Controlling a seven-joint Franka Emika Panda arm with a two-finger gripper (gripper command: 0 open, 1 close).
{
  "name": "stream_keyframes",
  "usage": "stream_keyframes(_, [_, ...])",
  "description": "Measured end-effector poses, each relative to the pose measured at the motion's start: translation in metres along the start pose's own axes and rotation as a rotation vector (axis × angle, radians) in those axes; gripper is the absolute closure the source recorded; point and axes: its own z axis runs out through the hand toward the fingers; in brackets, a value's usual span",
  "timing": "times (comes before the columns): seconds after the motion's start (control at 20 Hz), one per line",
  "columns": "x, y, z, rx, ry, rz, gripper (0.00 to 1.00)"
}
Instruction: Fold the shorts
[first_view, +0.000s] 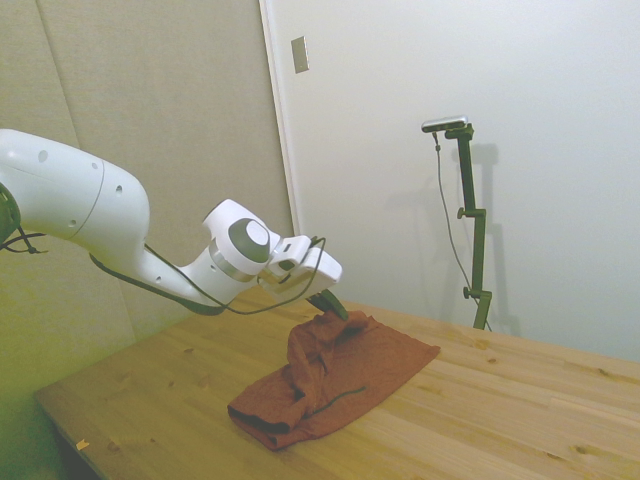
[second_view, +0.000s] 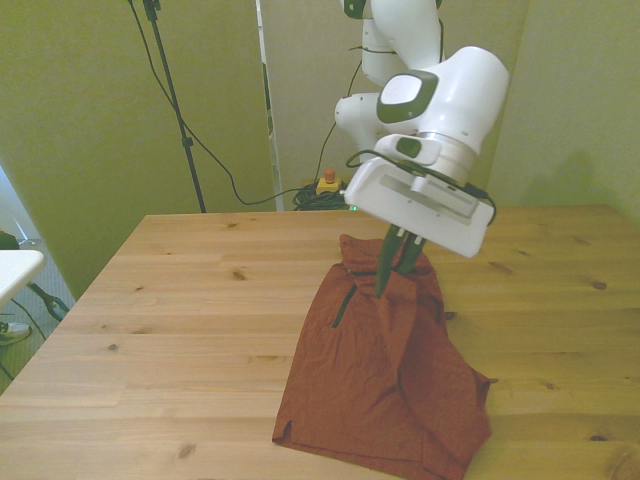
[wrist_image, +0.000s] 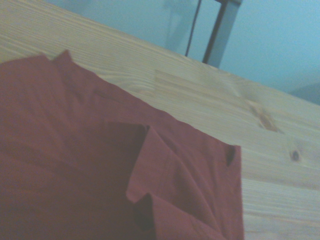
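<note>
One pinch of the shorts (second_view: 380, 370) sits clenched in my gripper (second_view: 392, 280), lifted off the table (second_view: 200, 290). I'd carry that edge low and straight across, keeping tension even so the layer lands flat.

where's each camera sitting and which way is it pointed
Side view: off one side of the table, looking across it at the shorts; the white arm enters from the picture's left, its claw pinching a raised fold.
Front view: across the table, facing the robot; upper arm, wrist and claw show above the shorts.
Wrist view: on the wrist, close over red cloth and bare wood; no robot body shows.
Side and front views share arm, claw, shorts and table.
</note>
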Motion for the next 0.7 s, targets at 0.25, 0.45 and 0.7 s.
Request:
stream_keyframes(0.25, [0.031, 0.048, 0.030, -0.016, -0.022, 0.060, 1.00])
stream_keyframes(0.45, [0.052, 0.081, 0.044, -0.017, -0.039, 0.116, 0.00])
stream_keyframes(0.7, [0.084, 0.126, 0.052, 0.005, -0.048, 0.209, 0.00])
